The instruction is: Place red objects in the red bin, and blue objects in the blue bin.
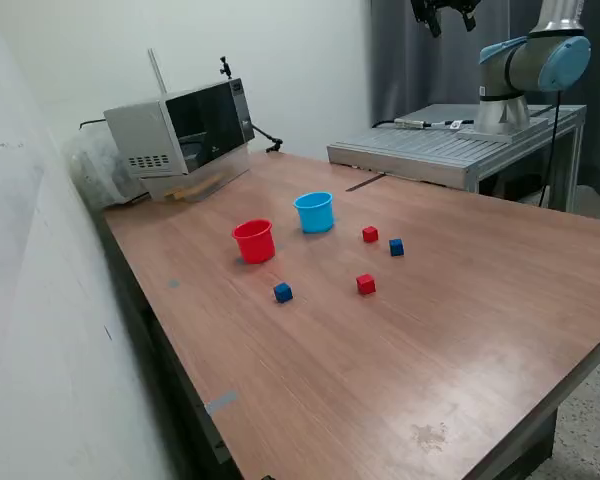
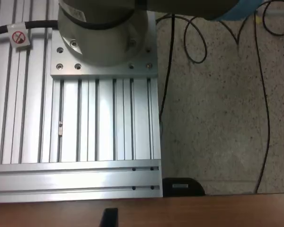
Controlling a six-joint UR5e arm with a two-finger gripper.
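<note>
On the wooden table (image 1: 430,340) stand a red cup-shaped bin (image 1: 253,241) and a light blue one (image 1: 315,212), side by side and upright. Two small red cubes (image 1: 370,234) (image 1: 366,284) and two dark blue cubes (image 1: 396,247) (image 1: 283,292) lie loose on the table near the bins. My gripper (image 1: 448,16) is high above the table's far edge, far from all of them, open and empty. In the wrist view only its two dark fingertips (image 2: 109,218) show, wide apart, above the table edge (image 2: 146,210). No cubes or bins show in the wrist view.
A grey microwave-like box (image 1: 185,135) stands at the back, at the exterior view's left. The arm's base (image 1: 505,110) stands on a ribbed aluminium plate (image 1: 440,148) (image 2: 85,123) behind the table. Black cables (image 2: 262,94) lie on the floor. A white wall (image 1: 40,300) runs along the exterior view's left.
</note>
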